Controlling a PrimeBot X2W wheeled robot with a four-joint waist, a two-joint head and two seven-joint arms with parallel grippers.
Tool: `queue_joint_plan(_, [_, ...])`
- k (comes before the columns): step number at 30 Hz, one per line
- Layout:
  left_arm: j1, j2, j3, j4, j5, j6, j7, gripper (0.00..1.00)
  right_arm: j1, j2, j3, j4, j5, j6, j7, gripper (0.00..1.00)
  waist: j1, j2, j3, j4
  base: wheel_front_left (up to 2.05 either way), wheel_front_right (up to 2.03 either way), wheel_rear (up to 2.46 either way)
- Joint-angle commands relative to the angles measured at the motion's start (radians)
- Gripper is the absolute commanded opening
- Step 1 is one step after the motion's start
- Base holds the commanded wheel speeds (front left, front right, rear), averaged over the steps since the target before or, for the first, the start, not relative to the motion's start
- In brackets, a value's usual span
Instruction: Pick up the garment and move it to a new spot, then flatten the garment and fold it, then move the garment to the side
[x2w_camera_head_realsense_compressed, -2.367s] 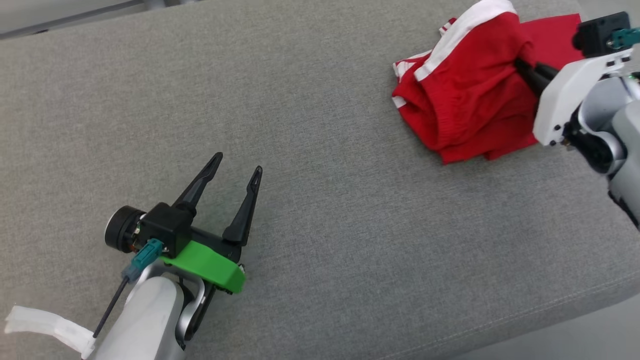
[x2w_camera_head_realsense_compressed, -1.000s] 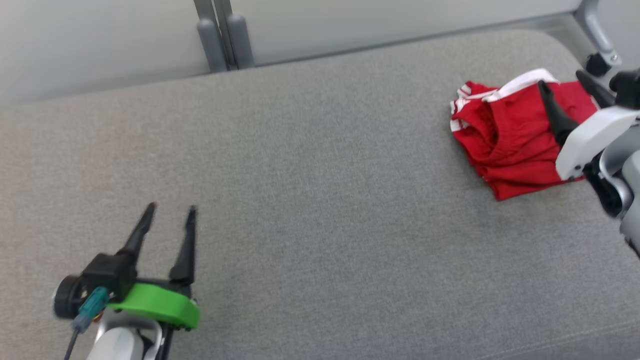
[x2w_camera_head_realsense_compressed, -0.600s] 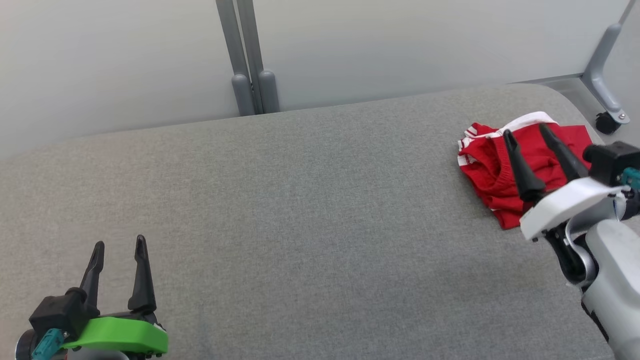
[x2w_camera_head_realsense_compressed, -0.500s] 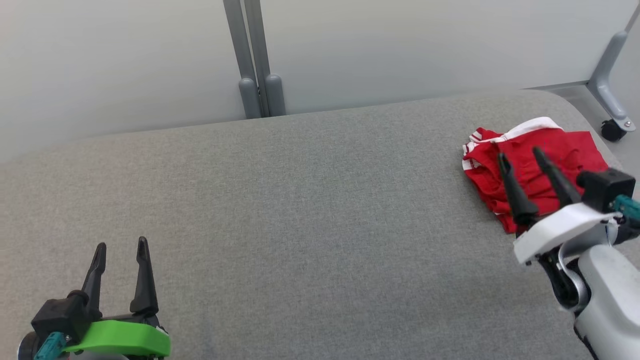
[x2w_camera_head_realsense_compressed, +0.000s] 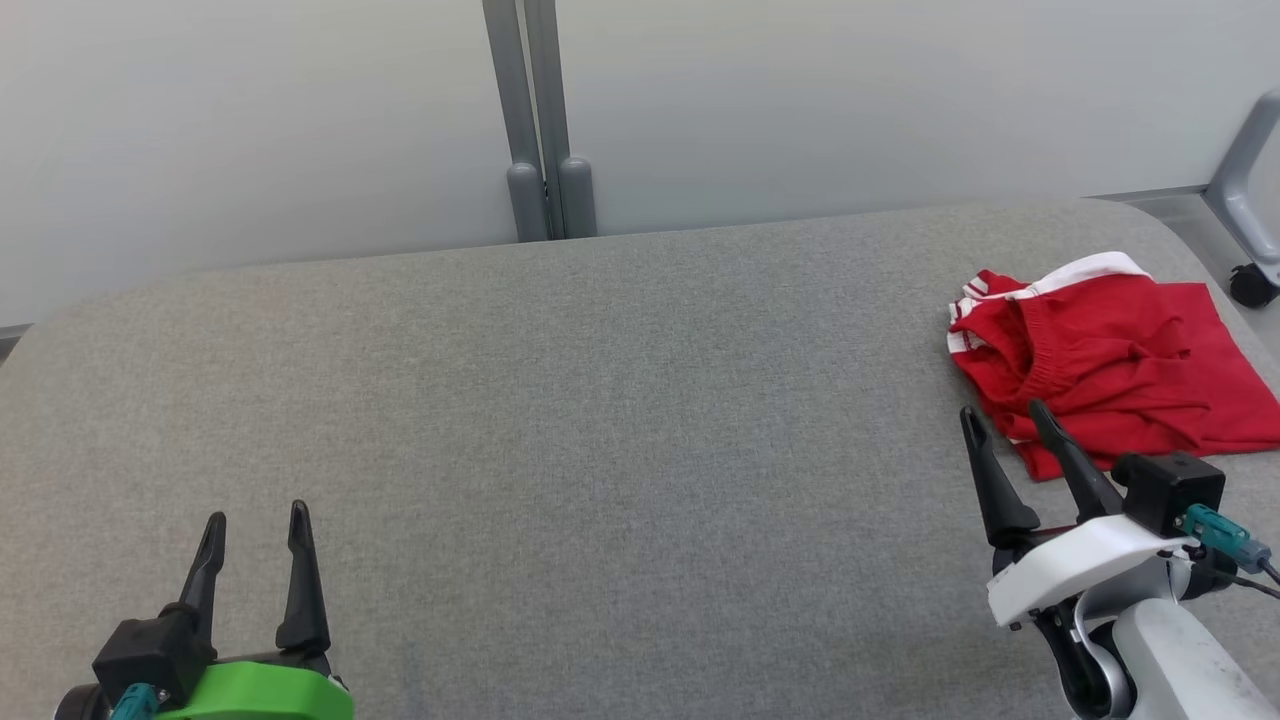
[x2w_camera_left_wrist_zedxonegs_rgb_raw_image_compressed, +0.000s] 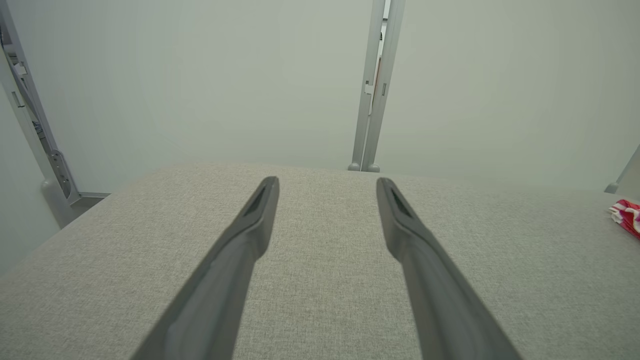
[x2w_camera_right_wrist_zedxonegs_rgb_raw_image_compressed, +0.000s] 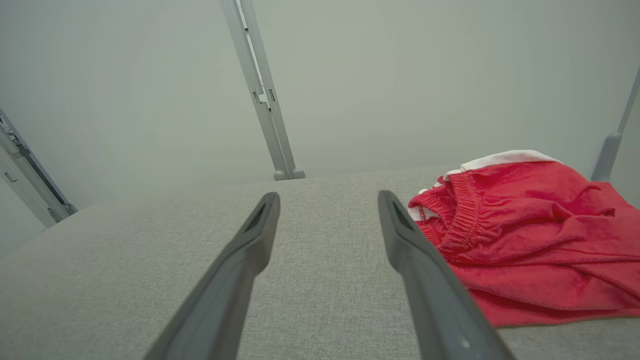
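Note:
The garment (x2w_camera_head_realsense_compressed: 1110, 365) is a pair of red shorts with white stripes, lying folded at the far right of the grey cushion (x2w_camera_head_realsense_compressed: 620, 430). It also appears in the right wrist view as the garment (x2w_camera_right_wrist_zedxonegs_rgb_raw_image_compressed: 530, 240) and as a sliver of red garment (x2w_camera_left_wrist_zedxonegs_rgb_raw_image_compressed: 627, 216) at the left wrist view's right edge. My right gripper (x2w_camera_head_realsense_compressed: 1003, 412) stands open just in front of its near left corner, apart from the cloth, with nothing between the fingers. My left gripper (x2w_camera_head_realsense_compressed: 255, 516) is open and empty at the lower left, far from the shorts.
A pale wall with a grey double post (x2w_camera_head_realsense_compressed: 540, 130) stands behind the cushion. A grey frame leg with a caster (x2w_camera_head_realsense_compressed: 1255, 280) is off the right end. The cushion's left end (x2w_camera_head_realsense_compressed: 30, 340) curves away to the floor.
The head camera has tilted up, so the wall came into view. My right gripper has let go of the shorts and pulled back toward me; the shorts now lie flat. The left gripper has drawn back too.

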Motion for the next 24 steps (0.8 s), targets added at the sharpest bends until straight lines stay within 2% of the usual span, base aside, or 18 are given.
queue_joint_plan(1, [0.008,-0.008,0.012,0.004,0.019,-0.011,-0.002,1.00,0.014,0.006,-0.006,-0.006,-0.007,0.000,-0.002,1.00,0.0000,-0.0001,0.000,0.001,0.00,0.00,0.00])
queue_joint_plan(14, [-0.009,-0.054,0.060,0.025,0.084,-0.057,-0.002,1.00,0.040,0.049,-0.008,-0.017,-0.037,0.000,-0.002,1.00,0.0000,-0.0001,0.001,0.006,0.00,0.00,0.00])
queue_joint_plan(24, [-0.019,-0.069,0.071,0.031,0.098,-0.068,-0.002,1.00,0.026,0.051,0.002,-0.009,-0.044,0.000,-0.002,1.00,0.0000,-0.0001,0.002,0.007,0.00,0.00,0.00])
